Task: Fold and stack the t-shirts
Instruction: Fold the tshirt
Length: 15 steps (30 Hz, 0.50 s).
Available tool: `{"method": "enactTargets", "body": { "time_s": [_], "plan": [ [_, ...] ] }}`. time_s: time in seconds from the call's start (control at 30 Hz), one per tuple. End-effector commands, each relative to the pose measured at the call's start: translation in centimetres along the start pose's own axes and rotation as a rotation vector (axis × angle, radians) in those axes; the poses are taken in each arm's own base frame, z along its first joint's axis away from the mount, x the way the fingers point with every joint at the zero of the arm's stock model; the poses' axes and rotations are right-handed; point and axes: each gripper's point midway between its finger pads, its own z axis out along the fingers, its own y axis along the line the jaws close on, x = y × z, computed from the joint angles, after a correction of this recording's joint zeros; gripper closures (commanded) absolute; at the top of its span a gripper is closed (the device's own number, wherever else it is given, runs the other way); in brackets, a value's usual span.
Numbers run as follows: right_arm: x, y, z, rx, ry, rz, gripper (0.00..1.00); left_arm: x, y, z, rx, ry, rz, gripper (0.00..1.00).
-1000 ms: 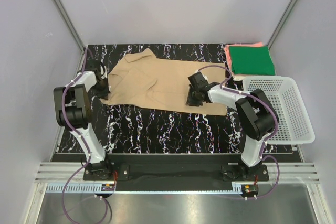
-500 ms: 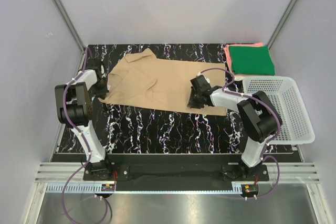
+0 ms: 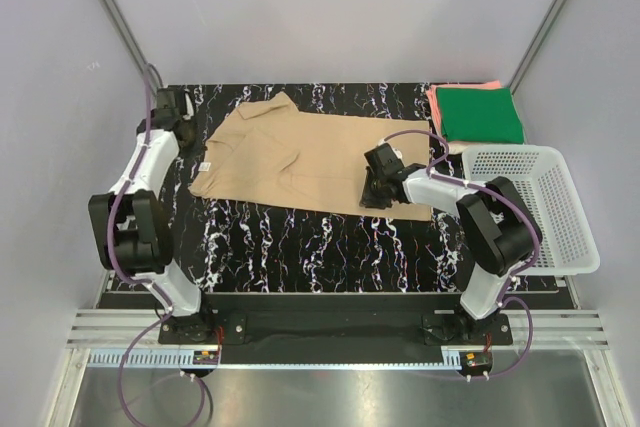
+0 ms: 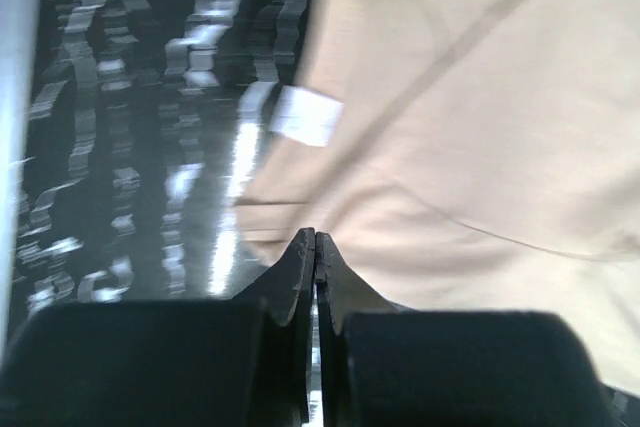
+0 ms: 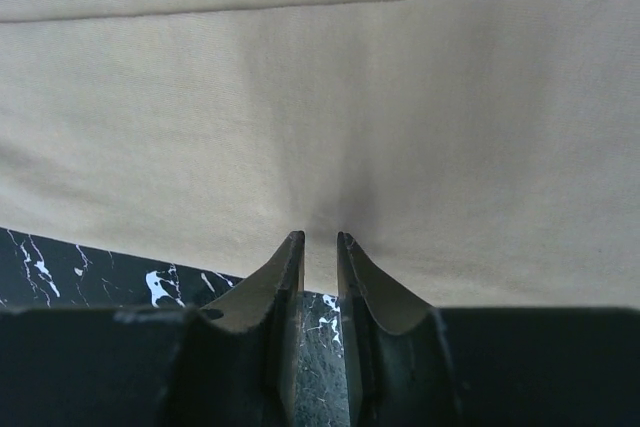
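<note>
The tan t-shirt (image 3: 300,152) lies spread out on the black marbled table (image 3: 300,242). My right gripper (image 3: 372,193) is at the shirt's near hem; in the right wrist view (image 5: 320,239) its jaws stand a narrow gap apart with the tan cloth (image 5: 320,97) lying flat beneath the tips. My left gripper (image 3: 185,132) is shut and empty, raised at the back left beside the shirt's left edge. In the left wrist view (image 4: 315,237) it hangs over that edge (image 4: 480,127), near a white label (image 4: 305,115). The dark green t-shirt (image 3: 480,114) lies folded on the coral-pink one (image 3: 465,88) at the back right.
A white mesh basket (image 3: 530,209) stands at the right edge, just in front of the folded stack. Grey walls and metal frame posts enclose the table on three sides. The white label (image 3: 203,165) sticks out at the shirt's left corner.
My left gripper has let go of the shirt's left edge and drawn away to the back left, the arm stretching out. The right gripper has stayed at the near hem, shifting slightly right.
</note>
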Motion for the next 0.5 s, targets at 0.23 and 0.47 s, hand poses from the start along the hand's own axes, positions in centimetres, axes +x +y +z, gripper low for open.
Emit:
{"method": "enactTargets", "body": {
  "time_s": [0.23, 0.47],
  "plan": [
    [-0.2, -0.6, -1.4, 0.013, -0.042, 0.039, 0.73, 6.1, -4.3, 4.1, 0.099, 0.160, -0.024, 0.98],
    [-1.1, -2.4, -2.8, 0.074, -0.130, 0.058, 0.73, 8.1, -1.2, 7.5, -0.055, 0.252, 0.008, 0.98]
  ]
}}
